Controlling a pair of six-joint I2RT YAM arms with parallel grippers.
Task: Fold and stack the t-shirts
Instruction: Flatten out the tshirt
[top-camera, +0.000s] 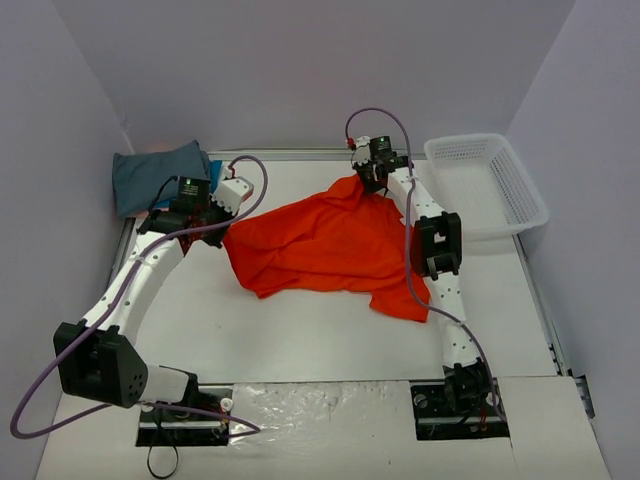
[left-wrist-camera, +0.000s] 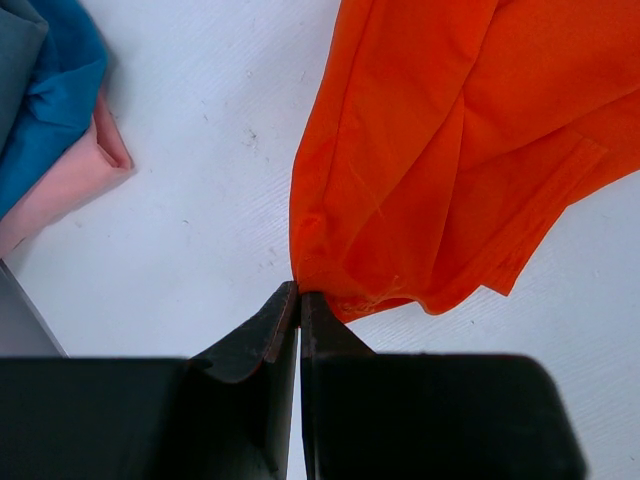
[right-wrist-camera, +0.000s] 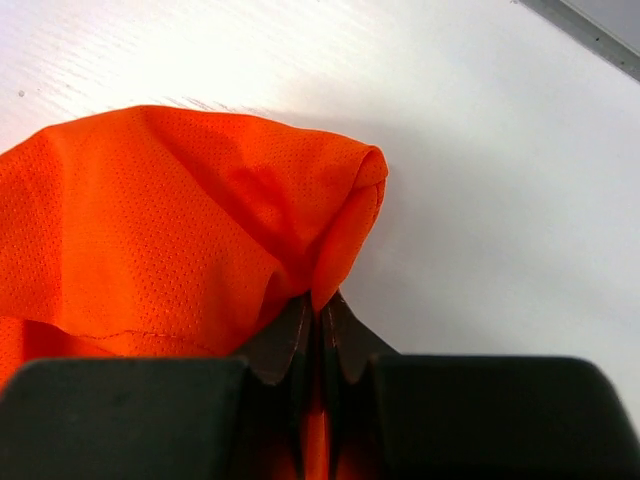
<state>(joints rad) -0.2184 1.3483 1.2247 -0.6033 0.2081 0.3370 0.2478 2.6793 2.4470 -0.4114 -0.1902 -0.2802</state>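
A bright orange t-shirt (top-camera: 320, 245) lies crumpled across the middle of the white table. My left gripper (top-camera: 222, 228) is shut on its left corner; in the left wrist view the orange t-shirt (left-wrist-camera: 450, 150) hangs from the pinched fingertips of the left gripper (left-wrist-camera: 299, 290). My right gripper (top-camera: 368, 180) is shut on the far right corner; in the right wrist view a fold of the orange t-shirt (right-wrist-camera: 170, 230) runs down between the closed jaws of the right gripper (right-wrist-camera: 321, 298). Folded t-shirts are stacked at the far left: dark grey-teal (top-camera: 155, 175) on top, bright blue (left-wrist-camera: 55, 90), pale pink (left-wrist-camera: 70, 180).
A white plastic mesh basket (top-camera: 487, 183) stands at the far right, beside the right arm. A metal rail (top-camera: 290, 155) edges the table at the back. Grey walls close in on three sides.
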